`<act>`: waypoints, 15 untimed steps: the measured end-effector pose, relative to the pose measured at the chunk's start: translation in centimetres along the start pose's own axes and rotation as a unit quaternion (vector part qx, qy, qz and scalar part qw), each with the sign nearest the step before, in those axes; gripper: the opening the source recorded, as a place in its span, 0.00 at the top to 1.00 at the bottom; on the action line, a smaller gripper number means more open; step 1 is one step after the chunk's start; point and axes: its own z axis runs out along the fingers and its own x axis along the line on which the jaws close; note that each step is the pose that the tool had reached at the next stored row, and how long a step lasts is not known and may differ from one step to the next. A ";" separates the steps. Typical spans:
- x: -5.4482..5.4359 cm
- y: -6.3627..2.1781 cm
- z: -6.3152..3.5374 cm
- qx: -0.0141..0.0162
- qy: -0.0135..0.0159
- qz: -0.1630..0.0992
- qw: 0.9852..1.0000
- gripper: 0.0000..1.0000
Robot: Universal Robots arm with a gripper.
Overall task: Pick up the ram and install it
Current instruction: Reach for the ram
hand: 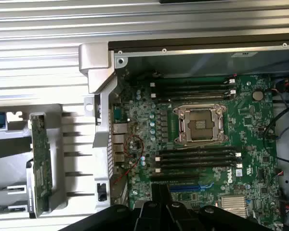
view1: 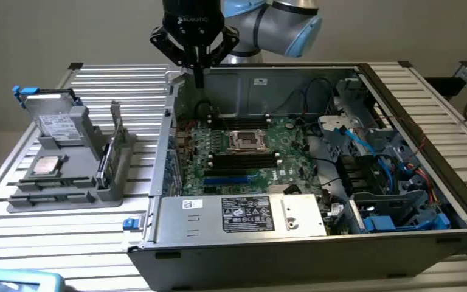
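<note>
Zero steps of this job look done. The ram stands on edge in the grey holder on the table. In the exterior view, that puts it at about nine o'clock from the open computer case.

The gripper is pinched fully together with nothing between its fingers. It hangs above the case's back rim, roughly eleven o'clock of the motherboard, and well apart from the ram. So both the pick and the install are left to do.

On the board, the black memory slots look empty on either side of the CPU socket. Whether their end latches are open I can't quite make out.

As for room, the air above the holder is open. The ram is hemmed in by the holder's upright ribs, with a hard drive propped near it at about eleven o'clock.

The case's side wall rises between the holder and the board, and any crossing has to clear that edge. Inside the case, the slots have free space overhead. Cables crowd the three o'clock side, and the power supply boxes in six o'clock.
</note>
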 end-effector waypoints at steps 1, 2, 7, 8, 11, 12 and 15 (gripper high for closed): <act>0.0 0.00 0.00 0.000 0.000 0.000 1.000 0.89; 0.0 0.00 0.00 0.000 0.000 0.000 1.000 0.89; 0.0 0.00 0.00 0.000 0.000 0.000 1.000 0.89; 0.0 0.00 0.00 0.000 0.000 0.000 1.000 0.89; 0.0 0.00 0.00 0.000 0.000 0.000 1.000 0.89; 0.0 0.00 0.00 0.000 0.000 0.000 1.000 0.89; 0.0 0.00 0.00 0.000 0.000 0.000 1.000 0.89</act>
